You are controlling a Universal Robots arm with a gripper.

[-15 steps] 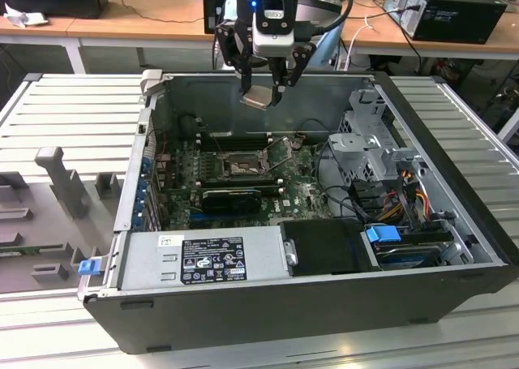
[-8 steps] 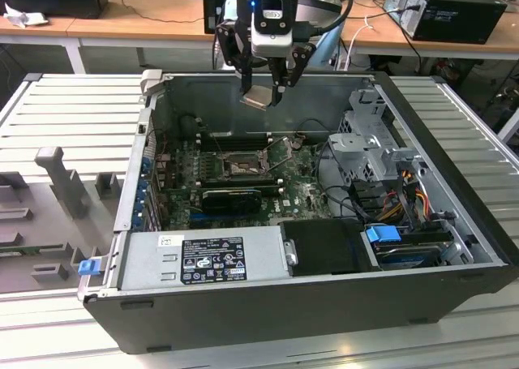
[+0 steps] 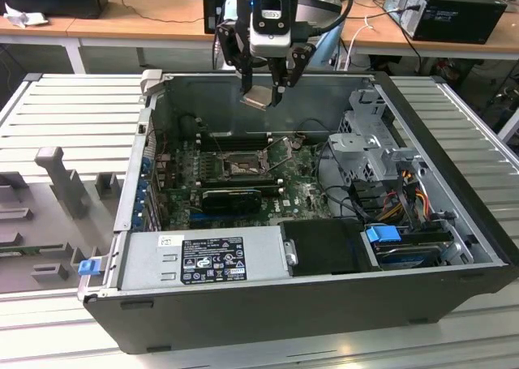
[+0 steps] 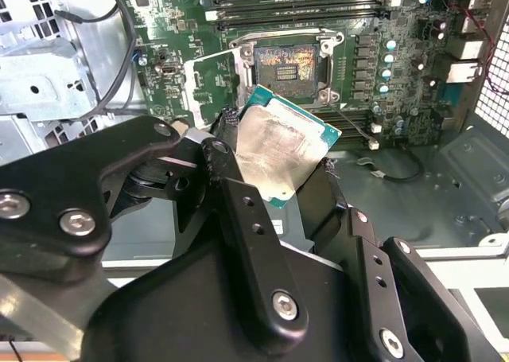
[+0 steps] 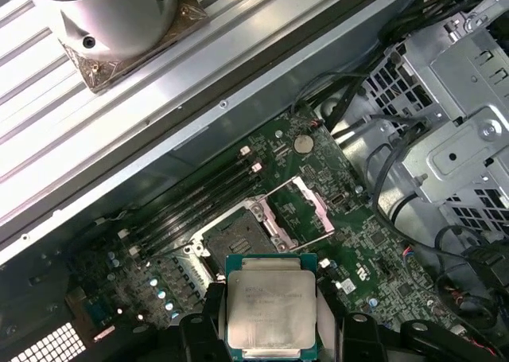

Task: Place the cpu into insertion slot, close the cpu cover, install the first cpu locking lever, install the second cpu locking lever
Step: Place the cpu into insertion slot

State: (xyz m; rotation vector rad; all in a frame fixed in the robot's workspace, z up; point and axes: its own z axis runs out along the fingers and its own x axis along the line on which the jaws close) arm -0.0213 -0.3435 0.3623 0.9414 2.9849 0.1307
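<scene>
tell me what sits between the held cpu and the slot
Nothing: in the exterior view the stretch from cpu to slot is bare air.

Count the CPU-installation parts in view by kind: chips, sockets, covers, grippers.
cpu: 1
insertion slot: 1
cpu cover: 1
gripper: 1
Total: 4

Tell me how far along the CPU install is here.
Done: nothing seated yet; the insertion slot is empty and the cpu cover stands open. In hand: the gripper holds the cpu above the motherboard. Left: seating the cpu and closing the cover.
</scene>
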